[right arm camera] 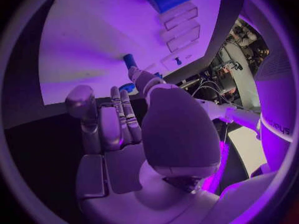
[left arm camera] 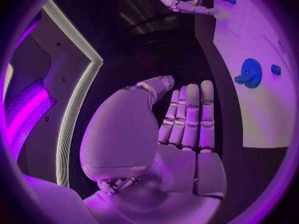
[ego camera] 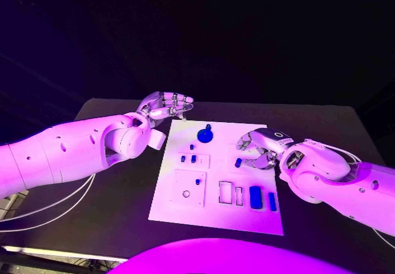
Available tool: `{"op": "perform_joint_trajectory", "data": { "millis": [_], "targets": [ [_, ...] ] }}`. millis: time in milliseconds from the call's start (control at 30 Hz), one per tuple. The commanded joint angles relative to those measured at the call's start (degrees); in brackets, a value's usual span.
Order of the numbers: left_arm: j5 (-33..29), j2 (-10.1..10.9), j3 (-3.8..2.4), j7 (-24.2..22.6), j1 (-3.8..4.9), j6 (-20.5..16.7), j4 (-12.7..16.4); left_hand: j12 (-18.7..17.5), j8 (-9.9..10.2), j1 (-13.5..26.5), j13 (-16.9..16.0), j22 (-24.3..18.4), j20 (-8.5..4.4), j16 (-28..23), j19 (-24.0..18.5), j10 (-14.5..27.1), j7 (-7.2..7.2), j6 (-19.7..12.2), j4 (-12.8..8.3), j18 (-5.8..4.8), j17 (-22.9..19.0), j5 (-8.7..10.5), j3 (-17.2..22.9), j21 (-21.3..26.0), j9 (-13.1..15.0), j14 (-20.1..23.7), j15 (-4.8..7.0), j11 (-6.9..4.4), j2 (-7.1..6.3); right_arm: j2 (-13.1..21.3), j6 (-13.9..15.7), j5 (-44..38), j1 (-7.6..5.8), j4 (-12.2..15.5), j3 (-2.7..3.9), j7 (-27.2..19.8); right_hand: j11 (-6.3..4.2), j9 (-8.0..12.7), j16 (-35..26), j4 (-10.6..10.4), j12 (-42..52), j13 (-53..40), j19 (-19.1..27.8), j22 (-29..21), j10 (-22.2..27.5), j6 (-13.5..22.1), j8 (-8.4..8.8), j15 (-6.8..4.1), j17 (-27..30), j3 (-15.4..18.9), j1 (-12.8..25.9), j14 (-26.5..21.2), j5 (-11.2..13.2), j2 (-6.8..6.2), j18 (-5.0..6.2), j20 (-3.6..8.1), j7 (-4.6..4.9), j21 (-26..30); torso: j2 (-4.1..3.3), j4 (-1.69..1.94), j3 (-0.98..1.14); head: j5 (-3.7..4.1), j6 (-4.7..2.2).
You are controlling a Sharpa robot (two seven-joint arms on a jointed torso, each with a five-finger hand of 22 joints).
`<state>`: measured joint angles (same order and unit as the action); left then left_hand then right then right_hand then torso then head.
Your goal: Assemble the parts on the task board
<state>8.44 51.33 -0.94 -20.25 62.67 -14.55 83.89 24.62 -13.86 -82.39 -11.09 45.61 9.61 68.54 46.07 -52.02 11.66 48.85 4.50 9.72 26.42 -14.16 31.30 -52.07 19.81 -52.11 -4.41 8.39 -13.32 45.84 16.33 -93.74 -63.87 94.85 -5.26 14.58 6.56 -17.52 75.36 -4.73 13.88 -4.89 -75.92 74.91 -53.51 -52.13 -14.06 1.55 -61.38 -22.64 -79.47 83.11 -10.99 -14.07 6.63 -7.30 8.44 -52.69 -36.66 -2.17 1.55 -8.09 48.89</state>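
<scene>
**Board mid-table, right hand reaching for a small blue part, left hand off the board**

task board [ego camera: 216, 220] lies flat in the middle of the black table [ego camera: 107, 228], long side running away from the robot; all places below are relative to the board

on the board: blue gear-like round part [ego camera: 205, 136] near its far edge, with a small knob just beyond it; a few small blue pegs [ego camera: 193, 158] in the recessed block just nearer than the gear; one tiny blue piece [ego camera: 197, 182] in the square plate on the near-left part; two empty rectangular slots [ego camera: 225, 192] near the near edge, then a long rounded blue bar [ego camera: 255, 197] and a thinner blue bar [ego camera: 272, 201] beside them toward the right edge

right hand [ego camera: 257, 149] sits over the board's right edge, about mid-length; fingers part open, reaching for a short blue peg [ego camera: 238, 162]; right wrist view shows the blue peg just past the thumb tip; not yet pinched

left hand [ego camera: 167, 107] is just off the board's far-left corner, over bare table, not touching the board; head view shows the fingers extended; left wrist view shows the fingers [left arm camera: 190, 117] side by side out from the palm, thumb alongside, nothing in them; part open; gear also visible there [left arm camera: 250, 72]
</scene>
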Motion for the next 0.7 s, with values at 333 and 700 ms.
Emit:
{"op": "perform_joint_trajectory", "data": {
  "millis": [333, 700],
  "targets": [
    [-0.27, -0.1, -0.05, -0.07, 0.07, 0.56, -0.11, 0.25, -0.17, -0.05, -0.04, -0.07, 0.34, -0.22, -0.14, 0.53, 0.12, -0.38, 0.01, 0.72, -0.08, -0.06, -0.27, 0.35, 0.09, 0.57, -0.07, 0.02, 0.33, -0.93, -7.08, 1.98, 0.11, -0.86, -0.24, 0.06, -0.37, 0.2, 0.57, -2.13, 2.59, 0.26, -0.49, 3.6, -0.1, -0.78, 0.8, -0.09, -0.45, 3.21, -2.41, -0.02, -0.29, 1.07, -0.08, 0.0, 0.22, -0.68, -0.01, 0.05, -0.09, 0.06, 0.2],
    [-0.27, -0.07, -0.05, 0.05, 0.07, 0.55, -0.25, 0.3, -0.2, -0.09, -0.04, -0.09, 0.35, -0.23, -0.15, 0.59, 0.13, -0.39, -0.01, 0.72, -0.11, -0.06, -0.28, 0.39, 0.1, 0.6, -0.07, 0.03, 0.36, -1.83, -5.68, 3.21, 0.44, -1.07, -0.35, -0.42, -1.09, 0.29, 2.39, -4.55, 4.19, 0.73, -3.38, 5.58, -4.48, -2.48, 1.22, -0.79, -3.16, -1.0, -2.78, 1.58, -0.14, 1.6, -1.02, 0.7, 0.24, -6.02, -0.03, 0.07, -0.06, -0.02, 0.31]
  ]
}}
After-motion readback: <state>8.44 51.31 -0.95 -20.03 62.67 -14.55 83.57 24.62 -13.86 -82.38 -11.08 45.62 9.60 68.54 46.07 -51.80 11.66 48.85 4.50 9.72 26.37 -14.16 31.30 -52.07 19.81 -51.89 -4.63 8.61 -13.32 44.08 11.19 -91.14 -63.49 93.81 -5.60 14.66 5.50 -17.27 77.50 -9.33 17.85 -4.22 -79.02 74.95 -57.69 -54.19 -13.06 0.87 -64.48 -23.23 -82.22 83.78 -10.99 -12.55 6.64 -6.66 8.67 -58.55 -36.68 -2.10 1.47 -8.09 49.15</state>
